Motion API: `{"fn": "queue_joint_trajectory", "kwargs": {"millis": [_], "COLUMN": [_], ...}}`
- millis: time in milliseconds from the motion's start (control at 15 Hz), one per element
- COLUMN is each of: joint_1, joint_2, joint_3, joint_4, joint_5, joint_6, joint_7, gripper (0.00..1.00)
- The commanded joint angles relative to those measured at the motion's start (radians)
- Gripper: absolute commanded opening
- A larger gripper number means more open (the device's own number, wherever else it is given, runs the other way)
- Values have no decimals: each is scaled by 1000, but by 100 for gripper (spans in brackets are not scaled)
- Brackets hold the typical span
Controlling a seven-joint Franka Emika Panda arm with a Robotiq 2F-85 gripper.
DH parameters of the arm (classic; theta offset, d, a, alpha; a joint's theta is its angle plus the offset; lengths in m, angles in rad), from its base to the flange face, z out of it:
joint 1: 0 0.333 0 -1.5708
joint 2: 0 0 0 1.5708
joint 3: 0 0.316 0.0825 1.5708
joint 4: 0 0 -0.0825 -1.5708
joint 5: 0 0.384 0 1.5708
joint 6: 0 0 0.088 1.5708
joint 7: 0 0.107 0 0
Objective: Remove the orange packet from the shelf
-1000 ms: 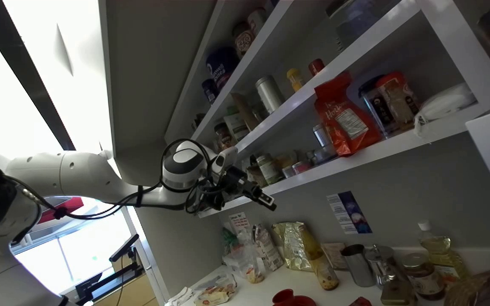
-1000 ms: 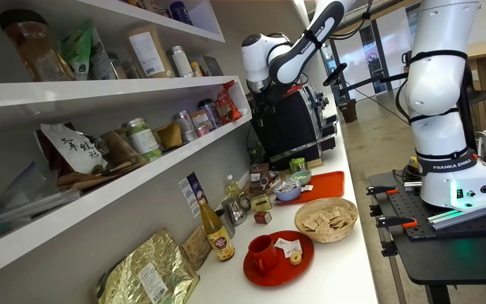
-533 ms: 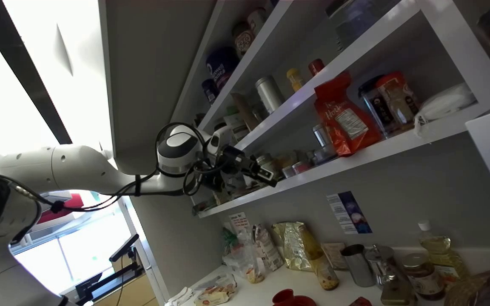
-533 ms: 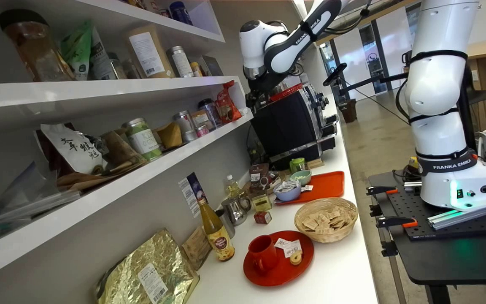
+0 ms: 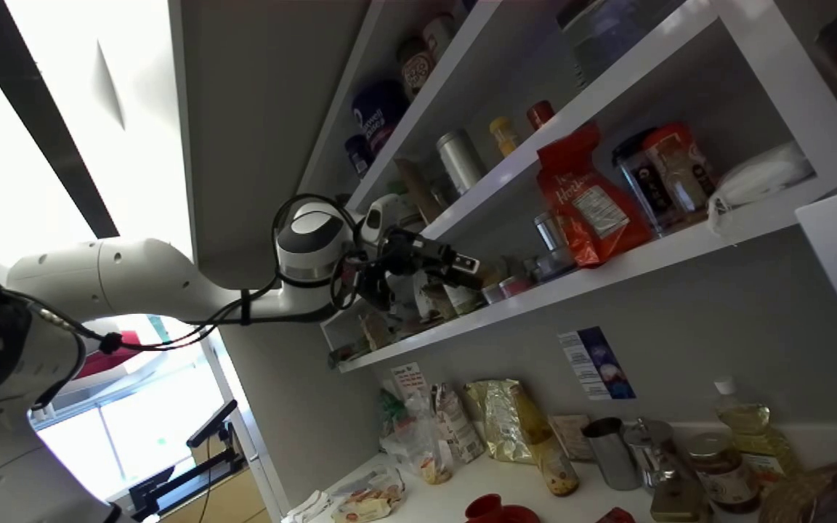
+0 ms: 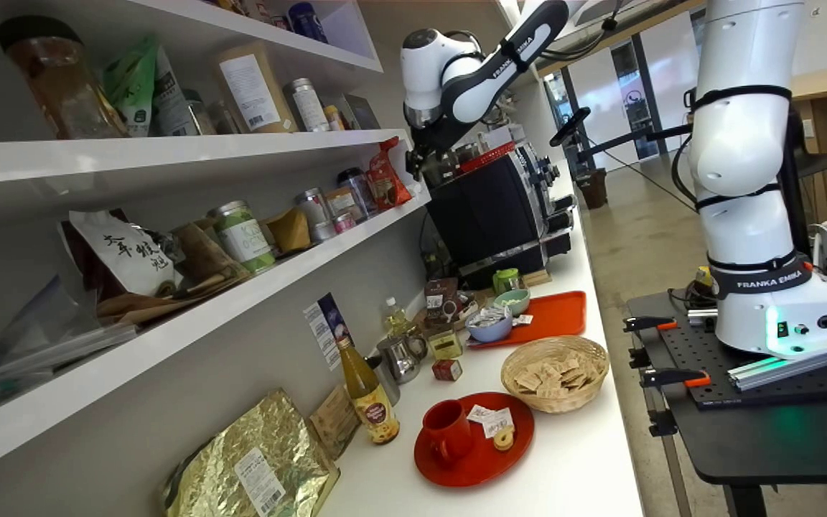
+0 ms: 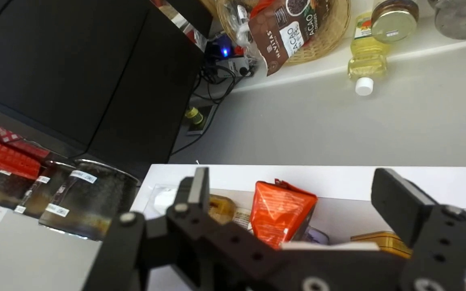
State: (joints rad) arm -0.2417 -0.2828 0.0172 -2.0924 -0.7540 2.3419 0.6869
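Wrist view: the pincer [image 7: 291, 188] has its fingers [image 7: 397, 206] wide apart; orange packet [image 7: 283, 212] appears in the gap between them. That spread reads only here; in both exterior views the pincer is too dark to tell. Packet stands on the white shelf [image 5: 520, 303], seen so in all three views. Its pale label [image 5: 602, 211] and white lettering [image 5: 577, 189] read best in an exterior view, where a clear gap separates packet from pincer. Dark-lidded jar [image 6: 357, 187] is just beside the packet in an exterior view. Seen whole on the desk [image 6: 578, 459] in an exterior view: red mug [image 6: 446, 431] on a red plate [image 6: 482, 463]. Green-lit arm base [image 6: 783, 316]: only in an exterior view. Wrist view adds legible CACAO print on a brown bag [image 7: 283, 32]; a white-capped bottle [image 7: 368, 60] of yellow liquid appears in all three.
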Motion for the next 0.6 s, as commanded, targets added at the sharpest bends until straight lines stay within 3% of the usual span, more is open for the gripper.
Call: {"fn": "queue_joint_trajectory", "kwargs": {"millis": [0,533], "joint_1": [15,20], "joint_2": [91,264], "joint_3": [-22,-81], "joint_4": [82,305], "joint_5": [-36,-77], "joint_6": [56,83], "joint_7": [-32,-66], "gripper": [100,100]}}
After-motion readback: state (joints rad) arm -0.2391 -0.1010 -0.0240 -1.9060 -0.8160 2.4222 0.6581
